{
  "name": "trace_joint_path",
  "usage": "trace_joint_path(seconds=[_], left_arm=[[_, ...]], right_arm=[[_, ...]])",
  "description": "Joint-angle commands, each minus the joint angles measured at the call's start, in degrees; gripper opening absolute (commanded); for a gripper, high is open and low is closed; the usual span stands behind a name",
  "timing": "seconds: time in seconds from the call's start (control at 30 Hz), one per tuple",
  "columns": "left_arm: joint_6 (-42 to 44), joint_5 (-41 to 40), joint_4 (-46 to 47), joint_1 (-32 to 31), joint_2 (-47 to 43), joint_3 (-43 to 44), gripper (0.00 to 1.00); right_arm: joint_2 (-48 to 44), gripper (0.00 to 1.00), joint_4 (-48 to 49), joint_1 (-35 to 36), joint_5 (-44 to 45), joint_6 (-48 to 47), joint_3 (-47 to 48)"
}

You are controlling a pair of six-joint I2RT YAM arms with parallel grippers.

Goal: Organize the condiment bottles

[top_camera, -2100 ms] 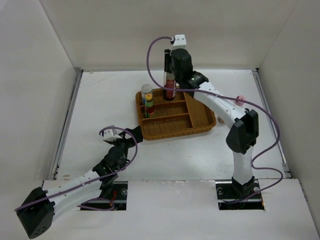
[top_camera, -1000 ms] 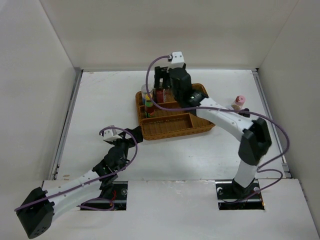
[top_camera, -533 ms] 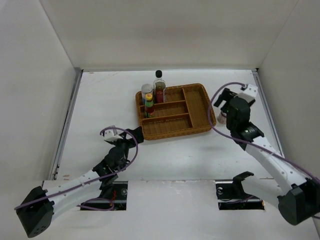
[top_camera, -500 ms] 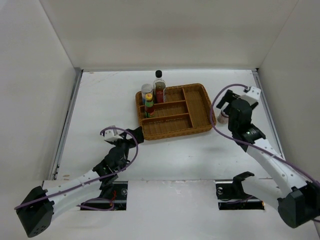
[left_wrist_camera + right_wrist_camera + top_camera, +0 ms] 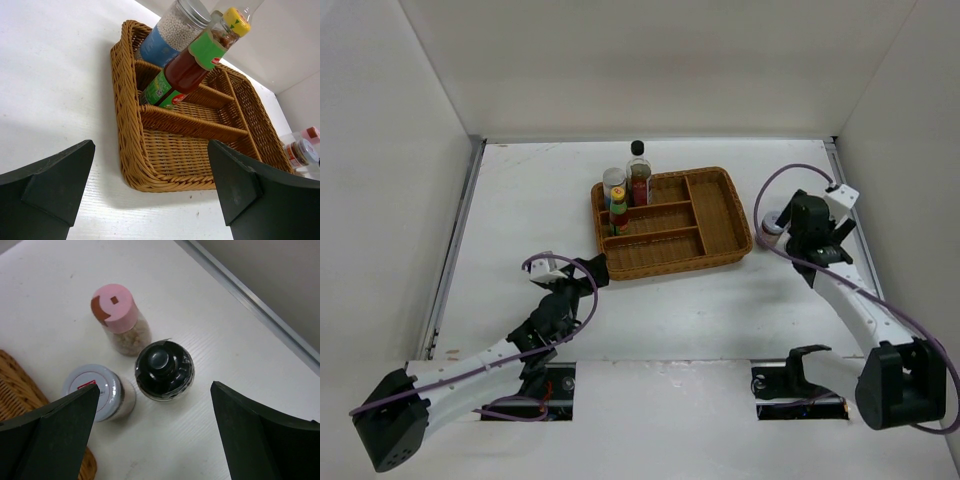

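While the white table (image 5: 520,220) carries everything, the brown wicker tray (image 5: 665,268) lies near its middle, divided into several compartments. Both arms reach in from the near edge: the left gripper (image 5: 150,145) points at the tray's near-left corner from just beside it, its jaws spread wide and grasping nothing, and the right gripper (image 5: 154,387) hangs above the table to the right of the tray, likewise released, with fingers well apart and nothing between them. Three bottles stand upright at the tray's far-left corner: the tall black-capped bottle (image 5: 638,172), a white-lidded jar (image 5: 613,180) just beside it on the left, and the yellow-capped red sauce bottle (image 5: 618,210) just in front of that jar. Three more stand close together on the table, just beyond the tray's right rim and under the right gripper — the dark-capped shaker (image 5: 164,371), a second white-lidded jar (image 5: 95,390) and the pink-capped bottle (image 5: 117,315).
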Motion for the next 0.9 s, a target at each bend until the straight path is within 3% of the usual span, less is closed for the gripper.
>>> trace_joint_path(seconds=[0.0, 0.4, 0.53, 0.67, 0.87], left_arm=[[-0.4, 0.0, 3.0, -0.2, 0.7, -2.3, 1.0], [-0.4, 0.2, 3.1, -0.6, 0.1, -2.3, 1.0], [-0.5, 0.5, 3.1, 0.0, 0.8, -2.4, 1.0], [-0.5, 0.0, 3.5, -0.5, 1.0, -2.3, 1.0], [-0.5, -0.1, 4.0, -1.1, 1.3, -2.3, 1.0]], right_arm=[[1.4, 1.0, 2.8, -3.1, -3.2, 1.2, -0.1], [13.0, 0.9, 13.0, -7.7, -10.2, 1.2, -0.4], [13.8, 0.74, 16.1, -8.6, -9.2, 1.8, -1.7], [9.7, 0.56, 16.3, -9.0, -6.9, 2.8, -4.3], [-5.4, 0.51, 9.7, -5.5, -2.1, 1.9, -2.4]])
